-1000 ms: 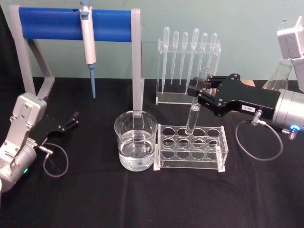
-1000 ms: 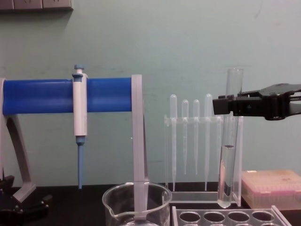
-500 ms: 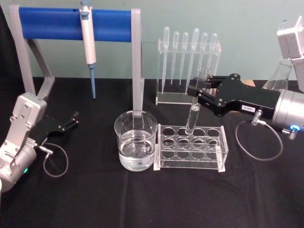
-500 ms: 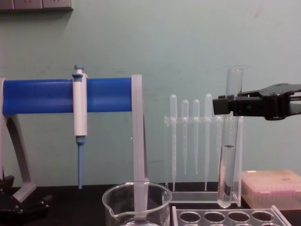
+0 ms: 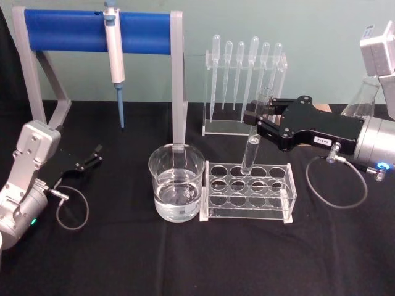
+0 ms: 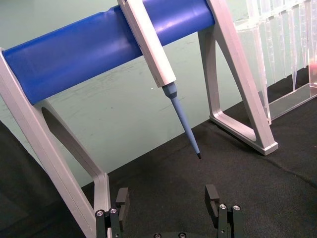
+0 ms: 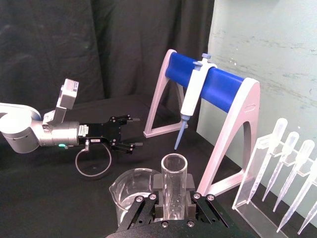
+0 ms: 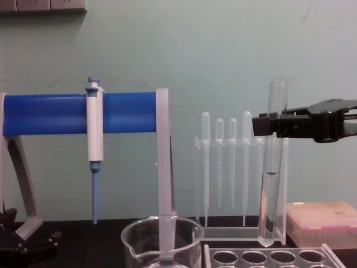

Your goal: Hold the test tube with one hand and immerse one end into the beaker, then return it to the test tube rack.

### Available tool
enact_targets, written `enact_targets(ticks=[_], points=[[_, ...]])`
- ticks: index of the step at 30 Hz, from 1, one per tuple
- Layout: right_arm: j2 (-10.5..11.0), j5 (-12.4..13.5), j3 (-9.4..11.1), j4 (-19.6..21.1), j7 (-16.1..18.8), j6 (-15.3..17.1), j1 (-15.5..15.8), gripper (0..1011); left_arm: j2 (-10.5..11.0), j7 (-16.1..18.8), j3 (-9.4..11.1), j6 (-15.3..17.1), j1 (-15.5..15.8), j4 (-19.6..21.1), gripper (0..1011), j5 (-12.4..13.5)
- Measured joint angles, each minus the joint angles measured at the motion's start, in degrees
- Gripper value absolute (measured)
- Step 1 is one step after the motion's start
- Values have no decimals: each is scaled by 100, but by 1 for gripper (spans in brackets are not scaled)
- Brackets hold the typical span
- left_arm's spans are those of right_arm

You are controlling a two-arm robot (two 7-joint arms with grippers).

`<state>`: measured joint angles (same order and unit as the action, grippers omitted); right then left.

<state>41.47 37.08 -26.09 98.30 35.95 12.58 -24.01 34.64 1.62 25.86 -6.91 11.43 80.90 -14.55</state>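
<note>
The test tube (image 7: 174, 174) is clamped between the jaws of the right gripper (image 7: 174, 202), its rimmed mouth projecting past them. The beaker (image 7: 131, 198) is seen just beside the jaws; the white-and-blue pipettor (image 7: 192, 93) is hung well beyond them.

Wall (image 8: 223, 44): pale green, matt, plain-painted, faintly mottled with light scuffs and streaks, evenly lit, running the full width behind the surface; a row of grey wall plates (image 8: 42, 5) sits high on it toward the robot's left, cut off by the top edge of the chest view. Surface (image 5: 185, 259): covered in black cloth, flat with slight creases, meeting the wall at its far edge. Drape (image 7: 99, 49): black fabric hanging in soft vertical folds, adjoining the green wall on the robot's left side.
</note>
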Motion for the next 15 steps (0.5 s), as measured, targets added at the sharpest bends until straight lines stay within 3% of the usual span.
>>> enact_targets(ticks=[15], points=[[0,0,0,0,0,0,0,241,0,0,0,0,0,0,1000,0]])
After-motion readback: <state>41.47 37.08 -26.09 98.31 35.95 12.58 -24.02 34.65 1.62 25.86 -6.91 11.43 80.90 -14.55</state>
